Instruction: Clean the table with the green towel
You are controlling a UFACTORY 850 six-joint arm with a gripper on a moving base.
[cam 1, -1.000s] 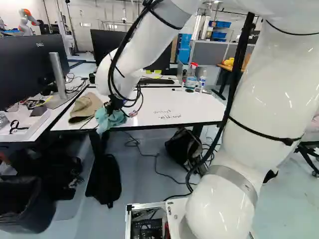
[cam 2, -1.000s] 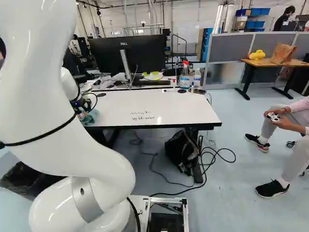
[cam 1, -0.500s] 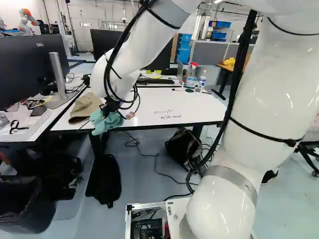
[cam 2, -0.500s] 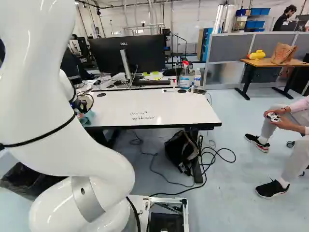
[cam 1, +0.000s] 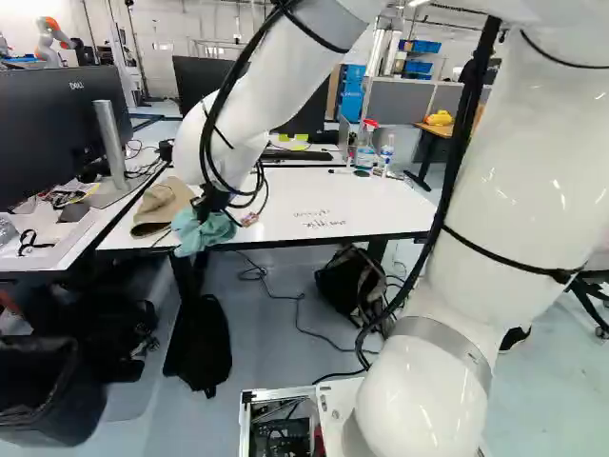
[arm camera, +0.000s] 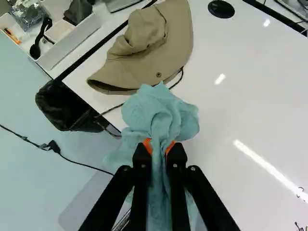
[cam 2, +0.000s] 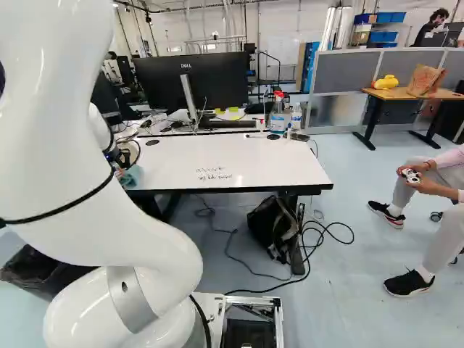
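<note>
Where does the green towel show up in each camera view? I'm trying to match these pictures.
Left base view: towel left of centre.
Right base view: towel at the left, partly behind the arm.
Wrist view: towel between and ahead of the fingers.
Shared landmark: the white tabletop with handwriting.

"Any lettering from your seat?"

"Dark handwriting (cam 2: 214, 174) on the white surface (cam 2: 254, 156), near its front edge. I can't make out the words."

"And around that surface?"

"I see a maker's name on the back of the large monitor (cam 2: 217, 83) beyond it, and another on the side monitor (cam 1: 48, 143) to its left. The spray bottle (cam 2: 277, 122) at its far edge has a label too small for me."
</note>
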